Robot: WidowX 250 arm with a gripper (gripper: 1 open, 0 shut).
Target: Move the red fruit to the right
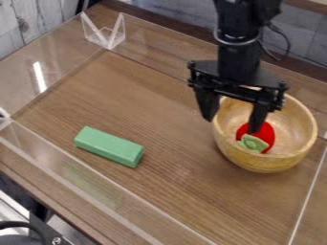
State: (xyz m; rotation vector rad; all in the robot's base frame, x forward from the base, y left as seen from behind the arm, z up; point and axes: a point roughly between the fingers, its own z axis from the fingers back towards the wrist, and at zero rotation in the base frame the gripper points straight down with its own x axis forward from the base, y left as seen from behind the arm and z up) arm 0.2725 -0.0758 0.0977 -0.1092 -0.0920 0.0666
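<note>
The strawberry (257, 137) lies inside the wooden bowl (304, 151), toward four o'clock on the tabletop (179, 182), its leafy cap toward the near side. The hand (230, 117) hangs over the bowl's far-left part, its two fingers spread wide, one past the bowl's left rim and one near the fruit, with nothing between them.

The step in hand looks to be lining up for a grasp. The hand would do well to shift toward four o'clock until the strawberry sits midway between the fingers, then go straight down and close gently on the red body, since a rounded toy could roll or squirt away. The bowl's wall is the chief obstacle: with so wide a spread, a finger could land on the rim and tip or drag the bowl, so narrowing slightly first may help.

The green block (109, 146), toward eight o'clock, is well clear.
</note>
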